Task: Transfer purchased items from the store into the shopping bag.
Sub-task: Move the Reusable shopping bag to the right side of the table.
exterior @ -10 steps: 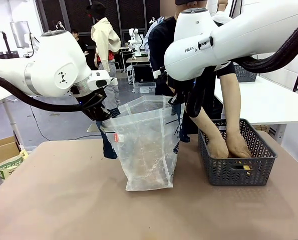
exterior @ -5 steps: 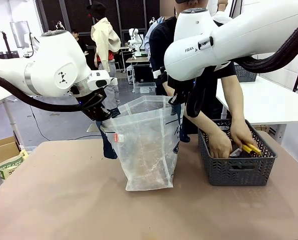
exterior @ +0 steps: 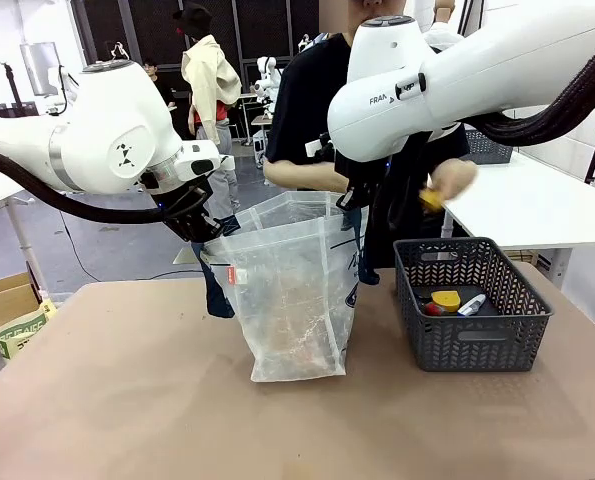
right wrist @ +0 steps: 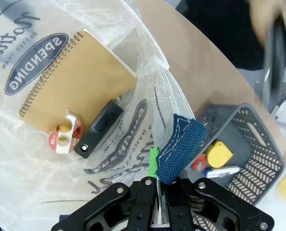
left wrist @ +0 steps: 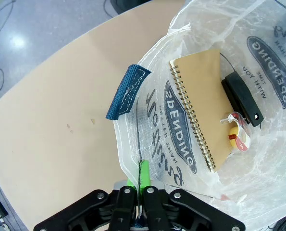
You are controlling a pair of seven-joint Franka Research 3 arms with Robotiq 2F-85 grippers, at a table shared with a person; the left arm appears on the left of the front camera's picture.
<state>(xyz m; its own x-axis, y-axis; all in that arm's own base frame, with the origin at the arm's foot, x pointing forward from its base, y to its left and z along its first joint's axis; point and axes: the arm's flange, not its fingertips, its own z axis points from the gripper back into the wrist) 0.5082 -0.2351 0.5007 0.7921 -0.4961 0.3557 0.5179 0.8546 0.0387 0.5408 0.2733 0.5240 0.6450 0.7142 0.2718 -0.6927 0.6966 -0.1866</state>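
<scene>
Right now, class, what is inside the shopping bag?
In the shopping bag: tan spiral notebook, black block, small wrapped roll. Whatever lies under the notebook is covered.

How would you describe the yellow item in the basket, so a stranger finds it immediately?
Find the dark grey basket standing right of the plastic bag. On its floor lies a round yellow item. Its neighbours, a small red thing and a slim white pen, are neither round nor yellow.

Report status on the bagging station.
Both shut on shopping bag rim: left end effector, right end effector. Bag mouth open; spiral notebook, tape roll inside. Person's hand holds yellow item above basket.
</scene>
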